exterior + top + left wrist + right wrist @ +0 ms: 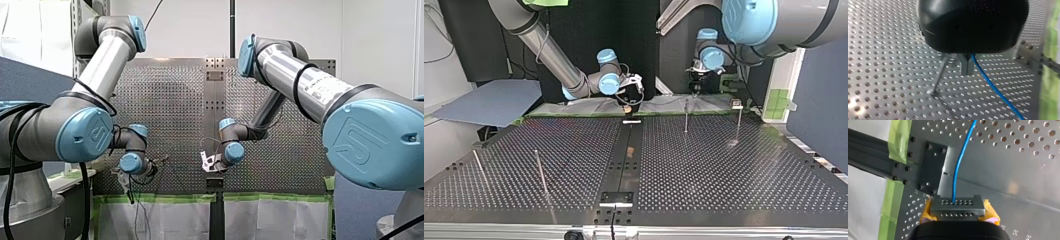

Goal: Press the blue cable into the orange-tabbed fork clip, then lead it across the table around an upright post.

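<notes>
The blue cable (995, 90) leaves the shut metal fingers of my left gripper (966, 68) and runs away low over the perforated table (885, 62). A thin upright post (938, 76) stands just beside those fingers. In the right wrist view the blue cable (957, 167) comes down across the table into my right gripper (958, 207). That gripper has yellow pads (990, 213) and is shut on the cable. In the top view my right gripper (629, 98) hangs at the table's far edge near the middle, and my left gripper (698, 82) is to its right. I cannot make out the orange-tabbed clip.
More upright posts stand on the table in the top view: two at far right (686, 117) (739, 122), two at near left (540, 170) (478, 165). A small fixture (737, 104) tops the far right one. Green tape (898, 140) lines the table's edge.
</notes>
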`<action>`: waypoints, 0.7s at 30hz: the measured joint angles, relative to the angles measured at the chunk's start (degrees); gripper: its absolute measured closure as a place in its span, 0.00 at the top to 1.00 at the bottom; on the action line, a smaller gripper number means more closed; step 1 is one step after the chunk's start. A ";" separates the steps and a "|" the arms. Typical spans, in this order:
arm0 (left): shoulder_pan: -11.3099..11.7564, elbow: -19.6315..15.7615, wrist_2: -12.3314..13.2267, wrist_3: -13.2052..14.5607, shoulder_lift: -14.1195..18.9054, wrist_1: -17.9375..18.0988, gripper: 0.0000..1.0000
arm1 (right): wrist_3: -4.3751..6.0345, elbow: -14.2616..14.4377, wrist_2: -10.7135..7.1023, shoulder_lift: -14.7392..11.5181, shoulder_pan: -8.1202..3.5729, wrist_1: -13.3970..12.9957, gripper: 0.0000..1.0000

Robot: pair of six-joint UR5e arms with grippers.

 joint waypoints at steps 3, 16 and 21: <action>0.20 0.29 0.37 -0.84 1.03 0.76 0.00 | -0.03 -0.17 -0.02 0.00 -0.12 0.14 0.00; 1.80 0.54 0.18 -2.60 6.28 0.15 0.00 | -0.37 -0.48 -0.03 -0.02 -0.25 0.84 0.00; 2.52 0.55 0.16 -2.61 6.43 -0.07 0.00 | -0.45 -0.49 -0.03 -0.05 -0.35 0.86 0.00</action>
